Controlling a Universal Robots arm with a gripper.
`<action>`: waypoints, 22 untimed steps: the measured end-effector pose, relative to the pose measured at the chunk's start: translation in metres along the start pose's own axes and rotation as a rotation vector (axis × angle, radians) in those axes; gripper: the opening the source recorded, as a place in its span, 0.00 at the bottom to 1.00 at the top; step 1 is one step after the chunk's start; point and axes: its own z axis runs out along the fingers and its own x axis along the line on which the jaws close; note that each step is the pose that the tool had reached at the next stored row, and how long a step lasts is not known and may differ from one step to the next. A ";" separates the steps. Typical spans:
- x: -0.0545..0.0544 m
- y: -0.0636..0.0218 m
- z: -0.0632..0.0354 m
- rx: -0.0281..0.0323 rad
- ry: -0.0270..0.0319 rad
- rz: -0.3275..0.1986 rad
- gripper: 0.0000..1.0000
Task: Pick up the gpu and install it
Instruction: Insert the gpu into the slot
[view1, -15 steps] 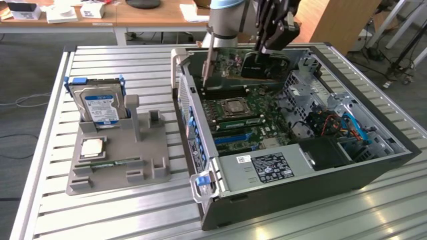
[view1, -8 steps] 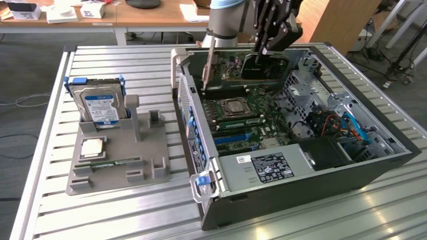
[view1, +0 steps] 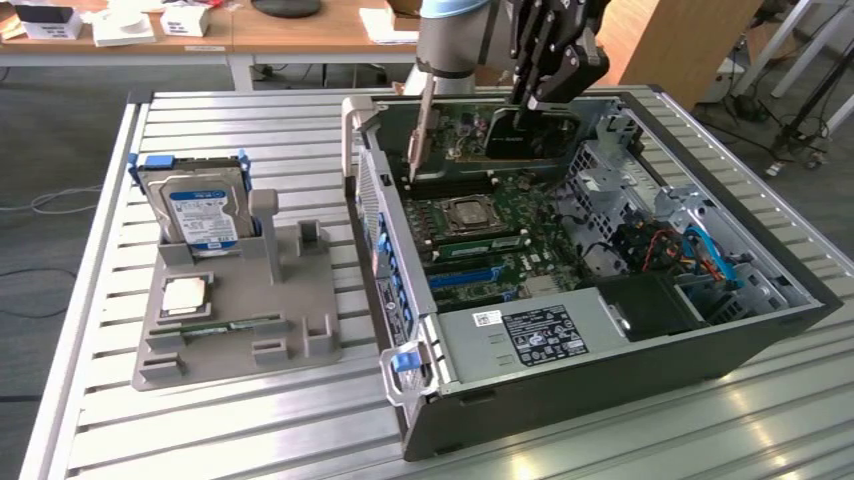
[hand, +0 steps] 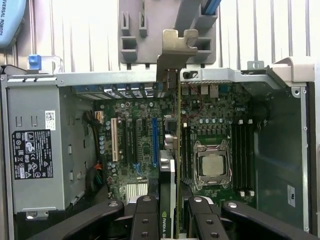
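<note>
The gpu (view1: 467, 150), a dark card with a silvery bracket (view1: 422, 130) on one end, hangs over the far part of the open computer case (view1: 747, 330). It sits high above the motherboard (view1: 487, 235). My gripper (view1: 534, 118) is shut on its upper edge. In the wrist view the gpu (hand: 178, 145) shows edge-on between my two black fingers (hand: 145, 217), with its bracket (hand: 176, 47) near the case's rear wall. It stands over the board between the blue slot (hand: 154, 145) and the CPU socket (hand: 212, 165).
A grey fixture (view1: 240, 300) on the slatted table (view1: 160, 430) at the exterior view's left holds a hard drive (view1: 200, 210), a CPU (view1: 184, 295) and a memory stick (view1: 214, 327). Inside the case are a power supply (view1: 541, 335) and drive cables (view1: 707, 255).
</note>
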 end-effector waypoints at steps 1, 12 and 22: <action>0.000 0.0000 0.0000 0.0000 0.0000 0.000 0.27; 0.000 -0.0006 0.0110 -0.0001 0.0001 0.000 0.27; 0.000 -0.0012 0.0239 -0.0005 0.0027 -0.019 0.27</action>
